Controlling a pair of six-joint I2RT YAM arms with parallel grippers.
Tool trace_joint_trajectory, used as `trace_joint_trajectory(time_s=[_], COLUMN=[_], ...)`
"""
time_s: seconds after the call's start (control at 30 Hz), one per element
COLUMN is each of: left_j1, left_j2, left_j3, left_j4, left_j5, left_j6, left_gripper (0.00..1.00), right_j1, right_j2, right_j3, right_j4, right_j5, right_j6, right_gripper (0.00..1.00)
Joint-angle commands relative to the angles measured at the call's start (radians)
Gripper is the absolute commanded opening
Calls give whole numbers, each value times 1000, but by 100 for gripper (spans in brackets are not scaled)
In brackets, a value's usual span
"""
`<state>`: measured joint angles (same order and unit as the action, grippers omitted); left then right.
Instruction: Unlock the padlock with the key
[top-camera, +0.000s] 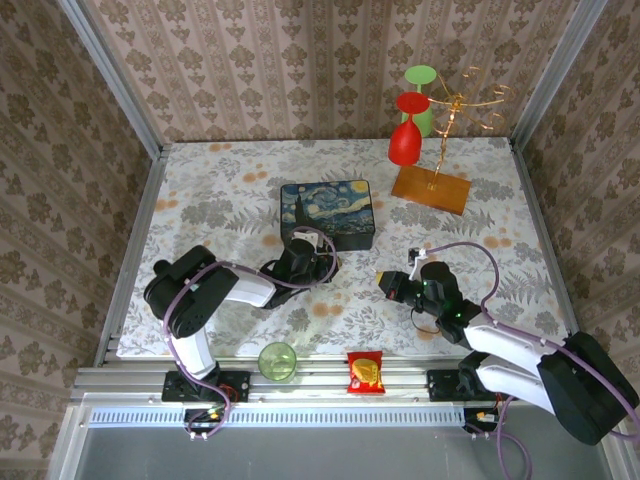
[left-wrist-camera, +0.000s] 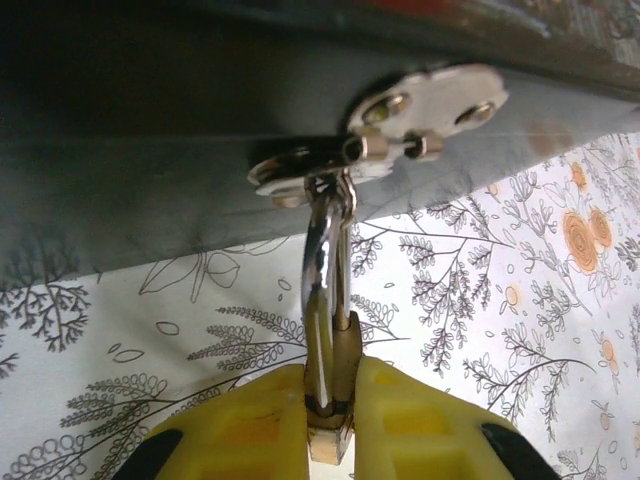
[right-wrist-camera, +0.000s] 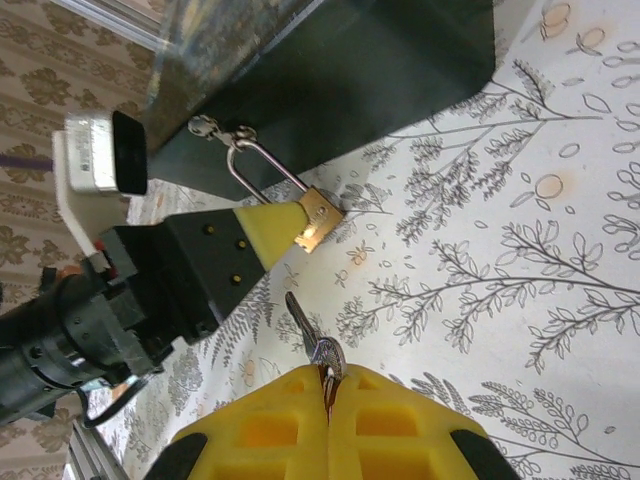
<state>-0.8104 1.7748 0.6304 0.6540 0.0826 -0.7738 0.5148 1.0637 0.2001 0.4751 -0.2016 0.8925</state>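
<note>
The small brass padlock (right-wrist-camera: 320, 215) hangs at the centre of the right wrist view, its silvery shackle (right-wrist-camera: 265, 165) through the hasp (right-wrist-camera: 215, 130) of the dark starry-night painted box (right-wrist-camera: 330, 70). My left gripper (left-wrist-camera: 330, 425) is clamped on the lock body. Lower centre, my right gripper (right-wrist-camera: 328, 400) pinches the silver key (right-wrist-camera: 312, 340). I'd line the blade up with the keyway before pushing, holding the lock rigid.

walls (top-camera: 300, 60): beige damask wallpaper | tablecloth (top-camera: 220, 190): white, floral print | corner posts (top-camera: 112, 80): aluminium
</note>
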Motion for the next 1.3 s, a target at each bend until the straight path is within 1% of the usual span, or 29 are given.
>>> trace_joint_trajectory(time_s=[0.0, 0.1, 0.23, 0.33, 0.43, 0.6, 0.67, 0.83, 0.97, 1.03, 1.27], left_j1=[3, 3, 10, 11, 12, 13, 14, 16, 18, 20, 22], left_j2=[3, -3, -10, -16, -21, -40, -51, -78, -78, -83, -69], left_j3=[12, 11, -7, -26, -48, -66, -71, -73, -92, -97, -95], left_j4=[11, 26, 85, 145, 222, 266, 281, 278, 343, 348, 405], left_j5=[-8, 8, 33, 48, 59, 54, 51, 44, 28, 10, 8], left_j6=[-28, -50, -101, -159, -219, -263, -279, -300, -353, -368, -405], left_gripper=[12, 7, 5, 2, 1, 0, 0, 0, 0, 0, 0], right_j1=[-6, -5, -6, -5, -6, -36, -43, -38, -48, -45, -43], right_j2=[48, 133, 265, 390, 512, 746, 801, 755, 781, 774, 740], right_j3=[3, 29, 53, 58, 68, 81, 104, 93, 117, 119, 141], right_j4=[51, 82, 184, 333, 509, 817, 844, 836, 841, 842, 840], right_j5=[-16, -59, -119, -158, -202, -248, -263, -241, -272, -267, -285], right_j6=[2, 20, 62, 117, 190, 339, 366, 332, 356, 349, 352], right_gripper=[0, 0, 0, 0, 0, 0, 0, 0, 0, 0, 0])
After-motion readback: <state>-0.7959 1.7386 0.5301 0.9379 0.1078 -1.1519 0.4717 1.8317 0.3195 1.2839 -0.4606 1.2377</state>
